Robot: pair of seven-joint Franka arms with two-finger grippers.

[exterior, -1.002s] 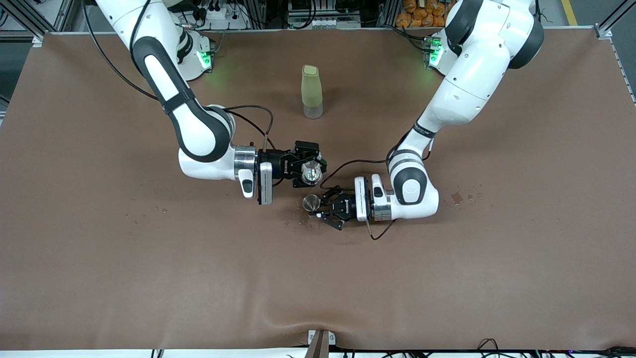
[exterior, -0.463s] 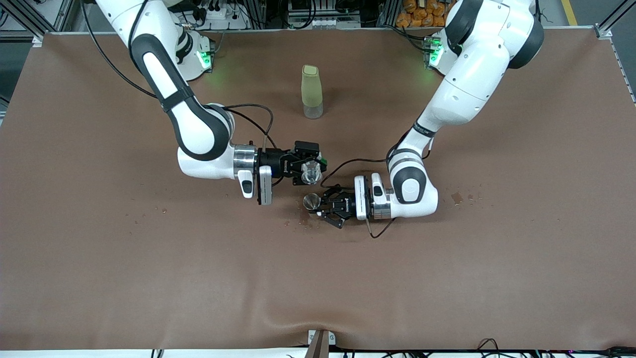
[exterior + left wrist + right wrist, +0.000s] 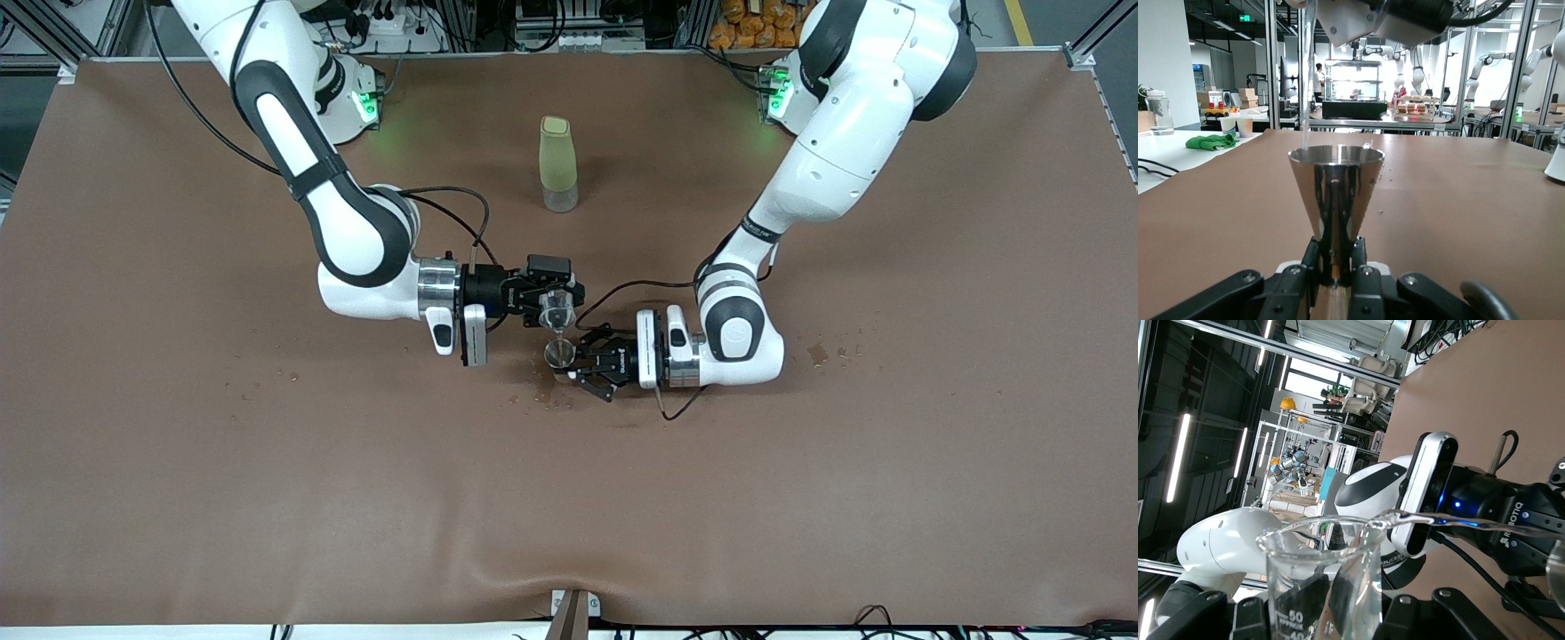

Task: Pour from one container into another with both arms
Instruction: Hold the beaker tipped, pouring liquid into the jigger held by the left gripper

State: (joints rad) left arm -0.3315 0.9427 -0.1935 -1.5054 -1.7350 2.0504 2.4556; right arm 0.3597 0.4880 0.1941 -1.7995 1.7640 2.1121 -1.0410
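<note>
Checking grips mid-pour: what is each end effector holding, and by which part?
Right end effector grips the clear glass cup by its handle. Left end effector grips the metal jigger at its narrow waist.

The jigger [image 3: 1335, 193], pinched at its waist between the left gripper's [image 3: 1335, 270] matt black fingers [image 3: 1313, 261], was polished metal, mirror-bright and smooth. The cup [image 3: 1321, 577] between the right gripper's [image 3: 555, 311] matt black fingers [image 3: 1303, 597] was clear, glossy glass with printed white marks. Under both, the table [image 3: 267, 498] wore a matt brown covering, faintly wrinkled, and the arms' shells were glossy white plastic.
</note>
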